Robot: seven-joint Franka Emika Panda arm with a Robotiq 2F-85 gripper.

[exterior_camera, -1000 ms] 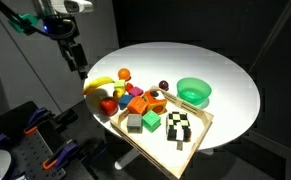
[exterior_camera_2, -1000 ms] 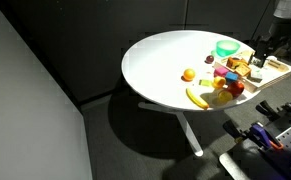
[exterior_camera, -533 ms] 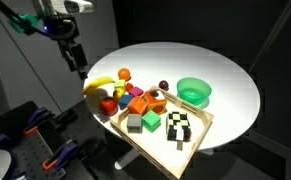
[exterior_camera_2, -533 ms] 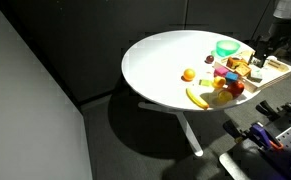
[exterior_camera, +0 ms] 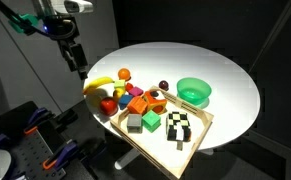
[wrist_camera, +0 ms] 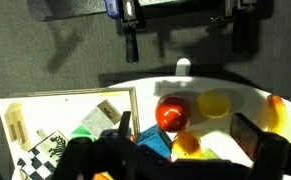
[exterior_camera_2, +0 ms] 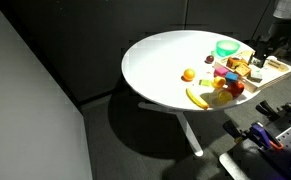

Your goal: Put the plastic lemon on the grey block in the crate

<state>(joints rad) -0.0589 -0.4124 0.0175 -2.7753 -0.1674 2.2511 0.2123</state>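
The plastic lemon (exterior_camera: 115,93) is a small yellow oval lying on the white table between the banana (exterior_camera: 97,84) and a red apple (exterior_camera: 108,104), outside the crate. In the wrist view the lemon (wrist_camera: 215,103) lies just beside the apple (wrist_camera: 171,112). The light-wood crate (exterior_camera: 198,139) holds the grey block (exterior_camera: 134,123) in its corner by the apple, next to a green cube (exterior_camera: 150,121). My gripper (exterior_camera: 77,58) hangs open in the air above the table's edge, beyond the banana, with nothing between its fingers (wrist_camera: 247,135). It stands apart from the lemon.
A checkered block (exterior_camera: 180,126) fills the crate's middle. Orange, red and blue blocks crowd the crate's far rim (exterior_camera: 143,100). An orange (exterior_camera: 124,72), a dark plum (exterior_camera: 163,85) and a green bowl (exterior_camera: 194,92) stand on the round table (exterior_camera_2: 160,60).
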